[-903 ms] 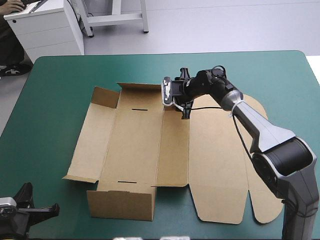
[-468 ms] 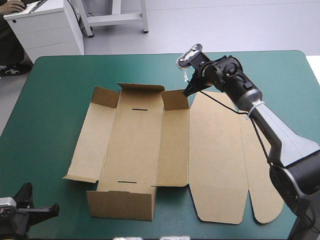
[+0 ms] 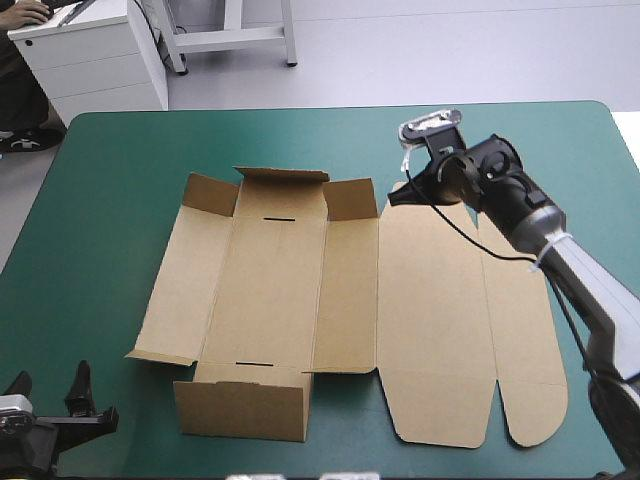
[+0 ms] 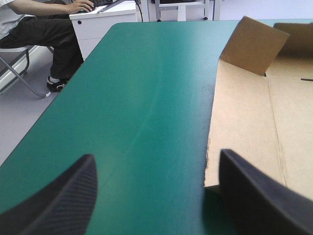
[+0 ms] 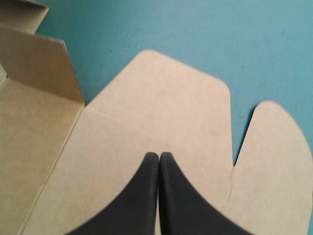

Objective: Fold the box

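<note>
The box (image 3: 300, 290) lies at the middle of the table (image 3: 120, 150), on the teal-green cover, and most of its brown board is flat. One long wall (image 3: 245, 405) at the near edge stands folded up. Three short flaps stand raised along the far edge, the right-hand one being the small flap (image 3: 351, 198) at the far end of the narrow panel. The wide lid panel (image 3: 430, 310) and its rounded tabs (image 3: 525, 330) lie flat to the right. The right gripper (image 3: 395, 197) was earlier down at that small flap. It has since lifted away and moved right, and it now hangs over the far edge of the lid panel, just beside the flap and clear of it. Its black fingers are pressed together in a single point and hold nothing; the right wrist view shows only flat board beneath them. The flap remains upright without support, so the crease appears to be set. The left gripper (image 3: 50, 388) waits at the near left corner of the table, its fingers spread wide and empty, with the left edge of the box ahead of it. Judged from this layout, the remaining walls are not yet raised and tucked, and the task is at an early stage.
</note>
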Tool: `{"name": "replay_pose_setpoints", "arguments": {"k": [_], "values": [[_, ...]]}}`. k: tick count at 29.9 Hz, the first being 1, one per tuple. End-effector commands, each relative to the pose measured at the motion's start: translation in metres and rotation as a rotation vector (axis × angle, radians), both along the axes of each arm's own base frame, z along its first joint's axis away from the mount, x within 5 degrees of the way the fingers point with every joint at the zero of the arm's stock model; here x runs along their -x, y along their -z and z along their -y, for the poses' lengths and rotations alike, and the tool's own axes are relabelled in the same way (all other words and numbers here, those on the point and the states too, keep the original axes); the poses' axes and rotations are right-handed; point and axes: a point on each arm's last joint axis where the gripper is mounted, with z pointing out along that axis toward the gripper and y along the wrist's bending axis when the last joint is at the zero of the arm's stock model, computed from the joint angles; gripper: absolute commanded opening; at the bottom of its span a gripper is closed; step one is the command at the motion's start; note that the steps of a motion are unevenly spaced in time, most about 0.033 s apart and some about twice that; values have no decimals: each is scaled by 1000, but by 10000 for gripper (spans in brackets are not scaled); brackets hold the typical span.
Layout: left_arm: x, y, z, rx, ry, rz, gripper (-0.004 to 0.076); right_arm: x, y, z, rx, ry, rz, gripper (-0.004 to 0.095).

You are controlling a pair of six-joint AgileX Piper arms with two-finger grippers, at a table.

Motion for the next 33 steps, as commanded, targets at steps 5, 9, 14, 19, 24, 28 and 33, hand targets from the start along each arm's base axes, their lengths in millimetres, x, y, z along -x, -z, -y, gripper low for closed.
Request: {"name": "replay_pose_setpoints", "arguments": {"k": [5, 9, 14, 19, 24, 28, 33], "values": [[4, -13, 0, -7, 1, 108, 582, 74, -3, 35, -111, 9, 160, -19], [2, -18, 0, -22, 7, 149, 566, 116, -2, 53, -129, 5, 200, -19], [-12, -34, 2, -29, 29, 142, 514, 164, -5, 74, -110, -45, 296, -19], [-42, -62, 1, -116, 55, 61, 483, 197, 2, 89, -72, -68, 319, -19], [-91, -86, 0, -152, 72, -45, 454, 219, 15, 100, -68, -59, 308, -20], [-135, -91, -1, -140, 78, -149, 447, 229, 25, 105, -60, -52, 283, -20], [-183, -82, -5, -92, 70, -254, 447, 235, 30, 107, -62, -51, 286, -20]]}}
